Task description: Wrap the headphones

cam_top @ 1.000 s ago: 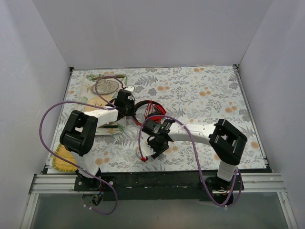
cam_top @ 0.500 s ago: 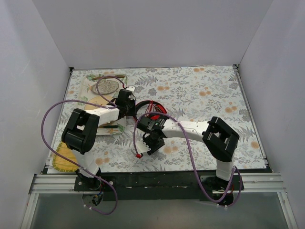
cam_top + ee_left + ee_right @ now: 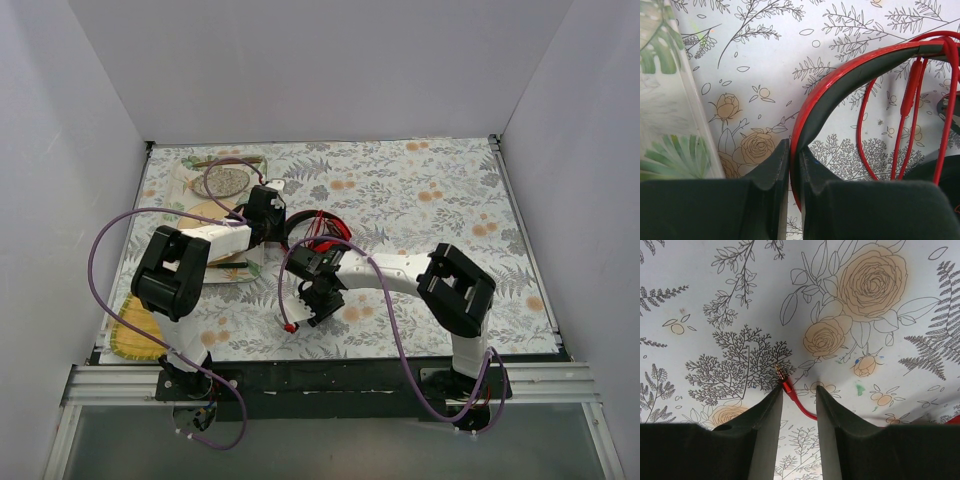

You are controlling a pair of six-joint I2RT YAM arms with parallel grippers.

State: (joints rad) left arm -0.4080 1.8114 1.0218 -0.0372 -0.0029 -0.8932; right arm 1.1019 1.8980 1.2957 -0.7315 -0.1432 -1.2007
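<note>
On floral cloth (image 3: pixel 420 190): left pincer (image 3: pixel 794 150) clamps headphones (image 3: pixel 840 72) by glossy curved band; right pincer (image 3: pixel 799 390) parted astride cable plug (image 3: pixel 786 385), grip unclear.

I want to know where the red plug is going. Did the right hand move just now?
Yes. In the top view the right hand slid slightly left, toward the yellow mat at the near-left corner.

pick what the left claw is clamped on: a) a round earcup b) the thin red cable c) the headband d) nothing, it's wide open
c: in the left wrist view the left claw has its two fingers closed on either side of the red-and-black headband, with the cable loops hanging free to the right.
</note>
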